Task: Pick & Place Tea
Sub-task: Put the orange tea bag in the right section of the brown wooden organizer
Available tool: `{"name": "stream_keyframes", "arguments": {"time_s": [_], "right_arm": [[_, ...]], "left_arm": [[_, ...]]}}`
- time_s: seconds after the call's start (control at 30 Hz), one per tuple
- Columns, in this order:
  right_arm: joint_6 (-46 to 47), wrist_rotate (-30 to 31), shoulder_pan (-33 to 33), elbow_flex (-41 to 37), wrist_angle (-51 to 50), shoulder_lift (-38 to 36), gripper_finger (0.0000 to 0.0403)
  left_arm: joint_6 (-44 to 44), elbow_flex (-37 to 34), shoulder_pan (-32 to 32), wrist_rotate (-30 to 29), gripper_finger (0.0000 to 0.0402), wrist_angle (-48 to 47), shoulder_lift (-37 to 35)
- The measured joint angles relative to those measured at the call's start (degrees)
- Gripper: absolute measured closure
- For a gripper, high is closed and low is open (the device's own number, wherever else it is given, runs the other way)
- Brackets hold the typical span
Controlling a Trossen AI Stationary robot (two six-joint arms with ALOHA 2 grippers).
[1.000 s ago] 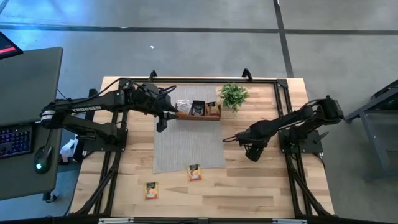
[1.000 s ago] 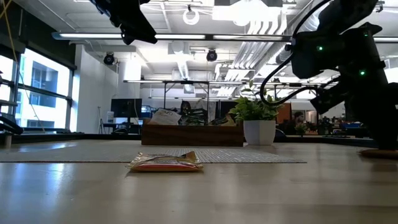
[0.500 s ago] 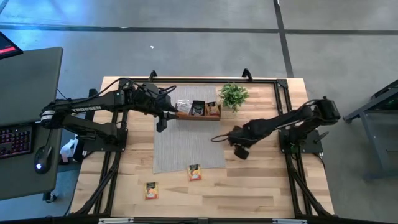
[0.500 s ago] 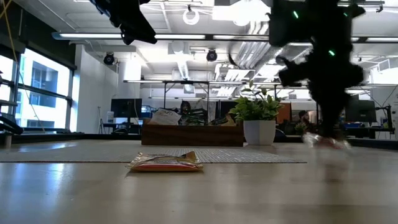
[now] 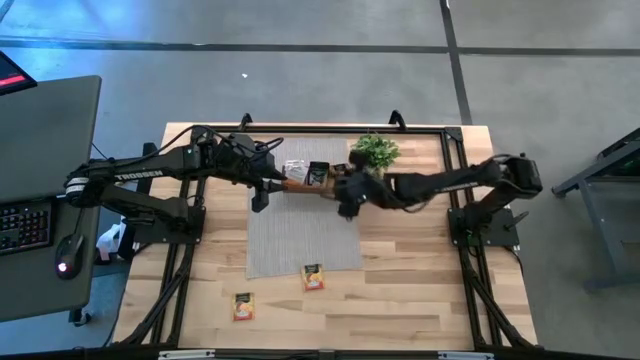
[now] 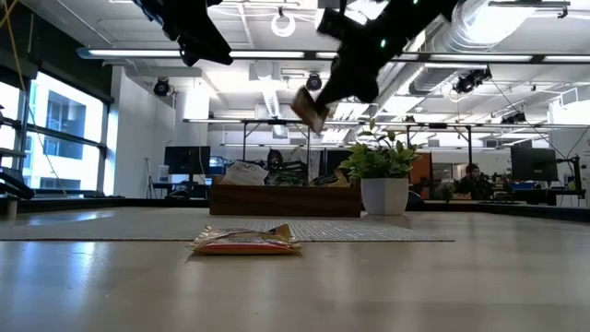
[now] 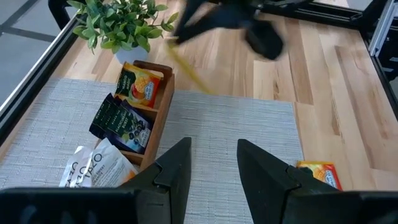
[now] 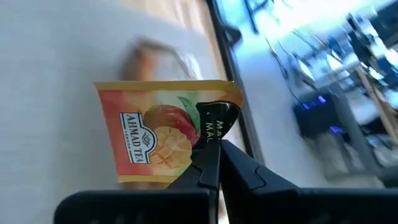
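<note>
My right gripper (image 5: 345,196) is shut on an orange mango tea sachet (image 8: 165,134) in the air over the right end of the wooden tray (image 5: 320,178). It also shows in the low view (image 6: 318,100). The tray holds white, black and orange sachets (image 7: 118,124). Two more orange sachets lie flat, one at the grey mat's near edge (image 5: 313,276) and one on the bare wood (image 5: 243,305). My left gripper (image 7: 214,168) is open and empty above the mat, just left of the tray (image 5: 262,195). My right gripper pinches the sachet between its two fingertips at one edge, near a corner (image 8: 210,148). The fingers slant down from the table's right. The sachet sticks out past the fingertips, tilted, lifted clear above the tray (image 6: 309,106).
A small green potted plant (image 5: 375,152) stands at the tray's right end, close to my right arm. The grey mat (image 5: 300,235) lies in the table's middle, with bare wood around it. A desk with keyboard and mouse (image 5: 30,225) stands left of the table.
My right gripper has gone from the table's right part toward the left and far edge, rising from table height with the orange sachet. The sachet is now lifted clear and above the tray's right end.
</note>
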Motion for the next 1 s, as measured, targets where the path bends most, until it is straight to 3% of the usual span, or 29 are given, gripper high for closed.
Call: {"name": "stream_keyframes", "arguments": {"time_s": [0.27, 0.57, 0.73, 1.0], "right_arm": [[-5.1, 0.9, -8.9, -0.1, -2.4, 7.7, 0.0402], [-14.1, 4.7, -10.6, -0.1, -2.2, 11.6, 0.0397], [-14.2, 2.9, -10.5, 0.0, -2.3, 11.5, 0.0367], [-12.8, 3.9, -10.5, 0.0, -2.1, 11.5, 0.0286]], "left_arm": [[0.0, 0.0, 0.0, -0.1, 0.0273, 0.0, 0.0], [0.0, 0.0, 0.0, -0.1, 0.0273, -0.3, 0.0], [0.0, 0.0, 0.0, -0.2, 0.0273, -0.3, 0.0], [0.0, 0.0, 0.0, -0.2, 0.0273, -0.3, 0.0]]}}
